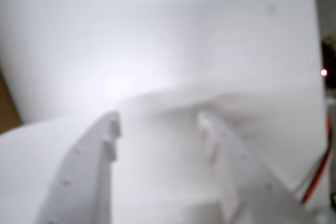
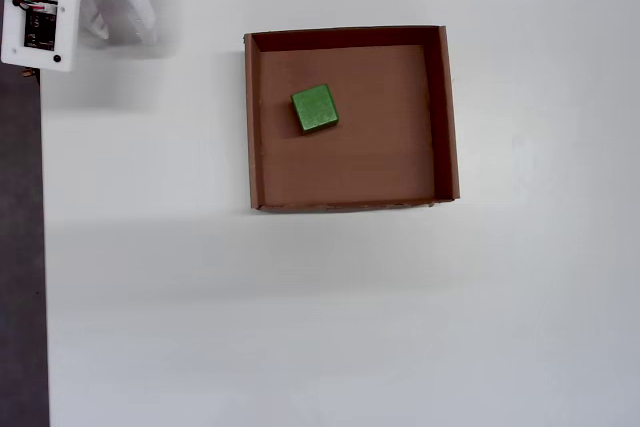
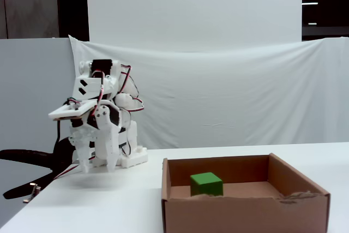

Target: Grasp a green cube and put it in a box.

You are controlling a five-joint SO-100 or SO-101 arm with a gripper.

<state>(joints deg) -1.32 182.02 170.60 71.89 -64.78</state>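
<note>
Overall, the white tabletop [image 2: 330, 317] filled nearly the whole overhead view, with a dark strip running down its left edge. A white cloth backdrop [image 3: 229, 96] hung behind the tabletop in the fixed view.

The box [image 2: 449, 117] sat upper-centre in the overhead view, four low walls upright, open top, brown floor showing. In the fixed view the box [image 3: 245, 214] stood at lower right with its near wall facing the camera; the top edge of that wall looked slightly ragged.

The arm [image 3: 103, 129] was folded up at the left in the fixed view, well apart from the box, red and black wires looping over its upper joints. In the overhead view only part of the arm [image 2: 60, 7] showed, in the top-left corner at the tabletop's edge.

The gripper [image 3: 97, 168] pointed down, tips just above the tabletop. In the wrist view the gripper [image 1: 157, 121] was blurred; both white fingers [image 1: 107, 129] showed with a clear gap between them and nothing in it, so released and empty.

The cube [image 2: 315, 109] lay on the box floor, left of centre and toward the far wall in the overhead view, turned slightly against the walls and touching none of them. The fixed view showed the cube [image 3: 206, 183] inside the box, green top and front visible above the near wall.
</note>
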